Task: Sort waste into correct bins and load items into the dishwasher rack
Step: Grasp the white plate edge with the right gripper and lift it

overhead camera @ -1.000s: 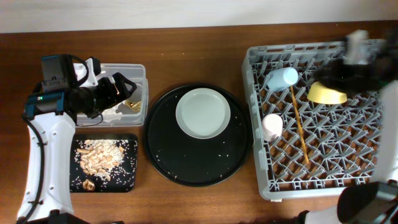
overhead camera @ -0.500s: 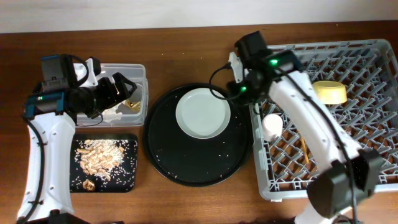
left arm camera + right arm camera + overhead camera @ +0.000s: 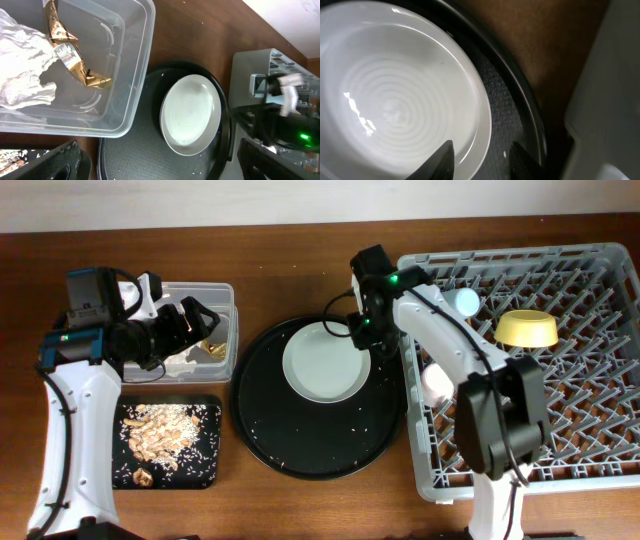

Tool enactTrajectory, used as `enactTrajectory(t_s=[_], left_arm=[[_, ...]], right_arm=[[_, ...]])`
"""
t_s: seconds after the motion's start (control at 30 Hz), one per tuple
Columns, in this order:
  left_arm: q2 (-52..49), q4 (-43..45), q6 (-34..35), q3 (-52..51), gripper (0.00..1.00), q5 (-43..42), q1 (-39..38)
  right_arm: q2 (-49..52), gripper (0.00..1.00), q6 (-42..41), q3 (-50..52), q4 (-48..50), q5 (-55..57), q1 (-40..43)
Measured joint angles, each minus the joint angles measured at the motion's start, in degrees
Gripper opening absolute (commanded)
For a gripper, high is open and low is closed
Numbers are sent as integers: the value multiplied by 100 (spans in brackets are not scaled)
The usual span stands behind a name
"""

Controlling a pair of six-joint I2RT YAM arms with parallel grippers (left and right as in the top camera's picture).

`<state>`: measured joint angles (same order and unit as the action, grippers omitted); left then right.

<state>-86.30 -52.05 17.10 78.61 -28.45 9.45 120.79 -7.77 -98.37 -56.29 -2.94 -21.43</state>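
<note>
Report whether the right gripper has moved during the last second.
Yes. The right gripper swung left, off the large grey plastic dishwasher rack, to the right rim of the pale round plate on the round black tray.

Table (image 3: 300, 260): wood, dark reddish-brown; grain is run from left to right; surface is smooth, with a low sheen; nearly the whole overhead view is filled by it, save the top edge.
Strip (image 3: 300, 198) behind the table: pale, off-white, plain; it is met by the far edge of the table in a straight line; whether wall or floor cannot be told.
Left wrist view: the table is shown again; a pale, faintly mottled surface (image 3: 306, 12) is seen beyond its edge at the upper right corner.
Right wrist view: a dim, blurred patch of the table is shown.
Light: soft and even; only short, faint shadows are cast on the wood.
</note>
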Motion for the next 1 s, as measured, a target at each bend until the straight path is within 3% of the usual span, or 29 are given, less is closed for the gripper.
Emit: enactTrajectory(t_s=[0.2, 0.37, 0.57, 0.67, 0.73, 1.0], left_arm=[[0, 0, 0, 0, 100, 0, 0], [0, -2, 0, 0, 100, 0, 0], [0, 0, 0, 0, 100, 0, 0], [0, -4, 0, 0, 100, 0, 0], [0, 0, 0, 0, 100, 2, 0], [0, 0, 0, 0, 100, 0, 0]], right_arm=[[437, 34, -2, 2, 164, 13, 0], [610, 25, -15, 13, 238, 13, 0], [671, 24, -20, 76, 258, 13, 0], [656, 16, -37, 210, 435, -4, 0], [621, 4, -39, 280, 560, -17, 0], [579, 4, -76, 39, -13, -138, 7]])
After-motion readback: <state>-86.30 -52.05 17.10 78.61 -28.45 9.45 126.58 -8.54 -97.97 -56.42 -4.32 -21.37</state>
